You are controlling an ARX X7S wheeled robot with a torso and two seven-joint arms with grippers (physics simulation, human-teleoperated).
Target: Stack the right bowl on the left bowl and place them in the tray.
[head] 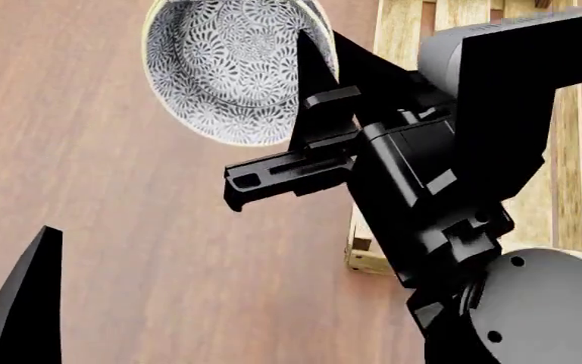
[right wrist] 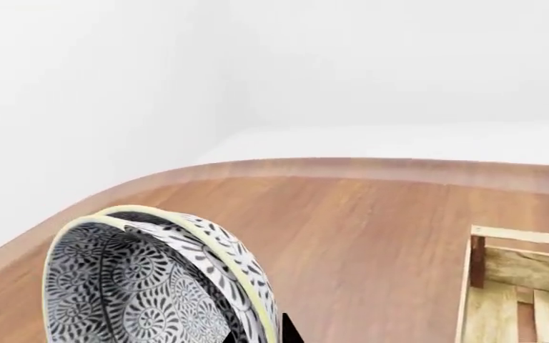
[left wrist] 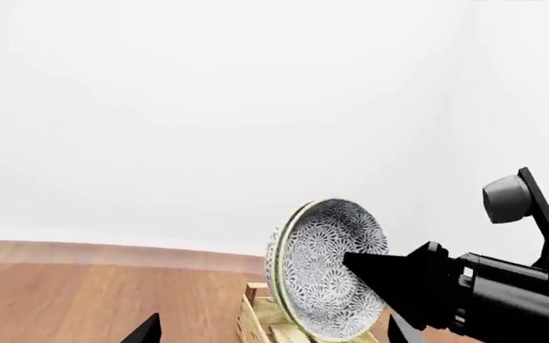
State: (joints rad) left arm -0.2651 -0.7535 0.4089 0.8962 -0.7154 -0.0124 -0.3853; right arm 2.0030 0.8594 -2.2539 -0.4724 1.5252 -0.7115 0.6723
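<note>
Two nested bowls [head: 233, 68], pinched at the rim by the right gripper [head: 311, 64], hang left of the tray [head: 564, 152]; next, carry them rightward over it. The left gripper's opening cannot be told.

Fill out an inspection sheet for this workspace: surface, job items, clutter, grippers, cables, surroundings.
Surface: brown wooden tabletop with a rounded edge.
Job's things: two patterned bowls, nested, held tilted above the table beside the tray; slatted light-wood tray, nothing seen in the visible part.
Clutter: nothing seen.
Grippers: right gripper pinches the bowls' rim, one finger inside; left gripper low at the side, holding nothing, only one fingertip shows in the head view.
Cables: nothing seen.
Surroundings: plain white walls.
</note>
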